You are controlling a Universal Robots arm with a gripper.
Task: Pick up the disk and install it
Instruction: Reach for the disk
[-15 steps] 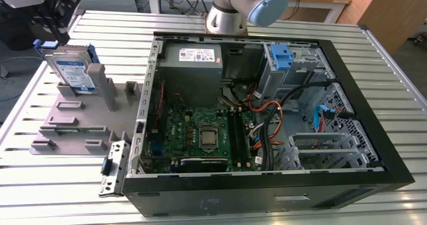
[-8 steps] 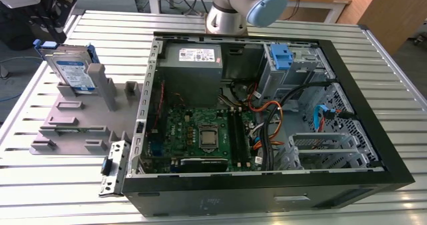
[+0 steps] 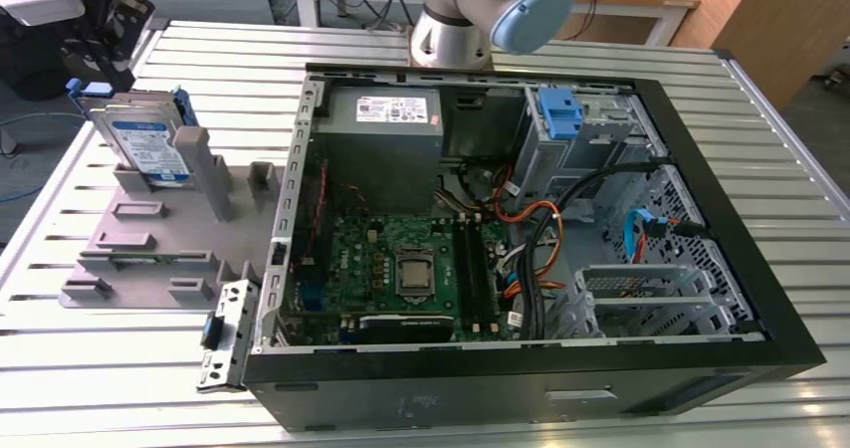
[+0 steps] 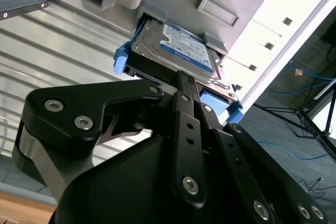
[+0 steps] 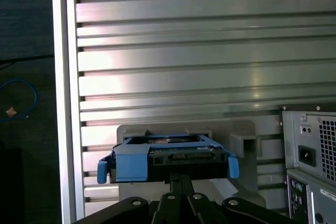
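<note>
Black gripper, opening I cannot tell, just short of flat silver-metal blue-railed disk; probably stiff, dense, shock-sensitive: I'd clamp its rails.

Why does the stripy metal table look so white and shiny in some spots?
Light bounces off the ribbed silver metal table in the first wrist view, making glare; in the second wrist view the grey plastic holder washes out white; in the exterior view the table looks evenly lit.

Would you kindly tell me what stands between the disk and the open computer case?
In the exterior view, upright posts of the grey fixture stand between the disk and the computer case.
</note>
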